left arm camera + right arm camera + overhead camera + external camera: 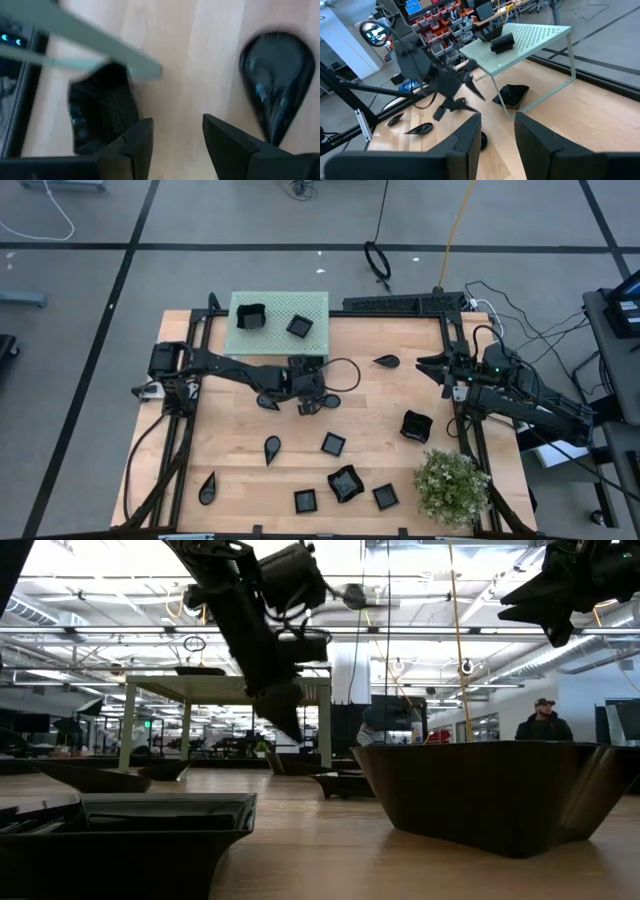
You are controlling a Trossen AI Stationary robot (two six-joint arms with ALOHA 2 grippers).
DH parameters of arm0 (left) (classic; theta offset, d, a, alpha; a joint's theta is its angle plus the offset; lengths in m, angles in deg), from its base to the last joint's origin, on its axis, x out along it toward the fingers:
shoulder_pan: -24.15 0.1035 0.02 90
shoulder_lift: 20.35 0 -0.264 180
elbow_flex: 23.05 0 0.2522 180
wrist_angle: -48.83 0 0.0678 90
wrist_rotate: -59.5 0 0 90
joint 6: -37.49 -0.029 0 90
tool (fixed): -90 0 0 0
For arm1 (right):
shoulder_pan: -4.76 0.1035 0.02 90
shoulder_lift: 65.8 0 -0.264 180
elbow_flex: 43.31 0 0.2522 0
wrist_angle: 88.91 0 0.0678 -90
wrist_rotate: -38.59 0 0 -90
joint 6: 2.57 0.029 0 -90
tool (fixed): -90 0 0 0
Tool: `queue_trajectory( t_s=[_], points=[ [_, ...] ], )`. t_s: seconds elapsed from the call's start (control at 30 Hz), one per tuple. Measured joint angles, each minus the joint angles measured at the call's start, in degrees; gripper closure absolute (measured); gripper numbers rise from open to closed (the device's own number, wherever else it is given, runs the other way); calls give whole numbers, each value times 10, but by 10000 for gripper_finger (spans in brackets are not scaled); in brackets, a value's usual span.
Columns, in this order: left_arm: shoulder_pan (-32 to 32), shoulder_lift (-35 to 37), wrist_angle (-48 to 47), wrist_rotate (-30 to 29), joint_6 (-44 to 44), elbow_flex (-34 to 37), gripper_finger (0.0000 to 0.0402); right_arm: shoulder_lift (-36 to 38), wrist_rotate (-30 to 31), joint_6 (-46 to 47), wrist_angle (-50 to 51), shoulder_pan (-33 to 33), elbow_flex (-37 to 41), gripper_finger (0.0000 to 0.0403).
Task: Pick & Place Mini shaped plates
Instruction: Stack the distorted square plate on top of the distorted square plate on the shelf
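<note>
Mini shaped plates (333,444) lie scattered over the wooden tabletop (400,480): squares, teardrops and one wavy-rimmed dish toward the near edge, a teardrop (387,361) near the far edge. Two already sit on the green perforated platform (280,308), and another dish (515,95) rests on the tabletop beneath its overhang. The left gripper (312,406) hangs over the middle of the tabletop, fingers apart and empty. In the left wrist view a teardrop plate (276,80) lies just beside one finger (235,150), outside the gap rather than between the fingers; a darker dish (102,107) sits on the other side under the platform's edge. The right gripper (440,367) waits raised at the right side, fingers apart, holding nothing.

Risks, as judged: descending from this offset, a fingertip may land on the teardrop's rim and flip or skate it away, since the glossy dish looks light and shallow. A pinch on the tapered tail could let it pivot out. The platform's edge and the dish below it crowd the approach, so a sideways correction may knock either. An artificial plant (452,486) stands at the near right corner, clear of this reach.
</note>
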Motion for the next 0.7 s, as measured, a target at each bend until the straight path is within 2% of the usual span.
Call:
queue_trajectory(
  t_s=[0.1,0.27,0.47,0.7],
  points=[
    [-3,-15,8,-14,34,0,227,0,0,0,0,0,0,298],
    [-6,-36,14,-37,36,0,227,0,0,0,0,0,0,298],
    [-11,-51,15,-104,56,-1,227,0,0,0,0,0,0,298],
    [-11,-70,37,-122,62,-1,227,0,0,0,0,0,0,298]
  ],
)
